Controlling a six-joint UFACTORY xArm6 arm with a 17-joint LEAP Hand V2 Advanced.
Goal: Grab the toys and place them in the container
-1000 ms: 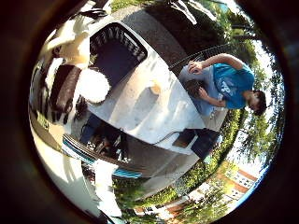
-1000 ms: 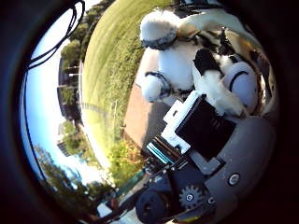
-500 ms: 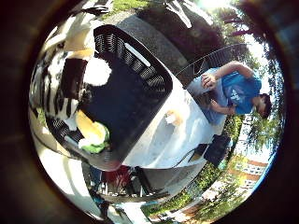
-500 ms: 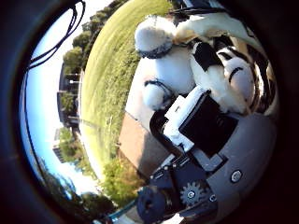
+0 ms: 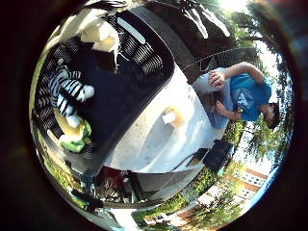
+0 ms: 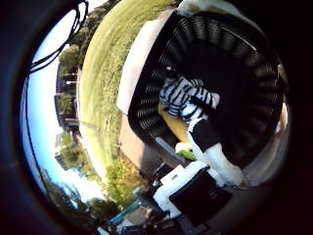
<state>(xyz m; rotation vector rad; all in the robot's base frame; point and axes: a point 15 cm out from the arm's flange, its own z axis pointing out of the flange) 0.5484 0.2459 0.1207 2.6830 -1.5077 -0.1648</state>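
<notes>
Basket: You are looking down into a black basket (image 5: 144, 53) with slotted walls. It sits on a white table (image 5: 159, 144).
Zebra toy: A striped black and white zebra toy (image 6: 188, 98) lies inside the basket, near the wall on the grass side. Nothing is holding it.
Yellow and green toy: A yellow and green toy (image 5: 74, 134) lies in the basket too, touching the zebra toy, at about 6 o'clock from it in the little finger view.
Hand: Your hand (image 6: 195, 188) shows as white and black blocks near the basket's rim. One of its fingers (image 6: 215, 152) reaches out straight over the basket and holds nothing.
Small thing on table: A little pale block (image 5: 169, 117) rests on the table, outside the basket and apart from it.
Around: Green grass (image 6: 110, 78) lies past the table.
</notes>
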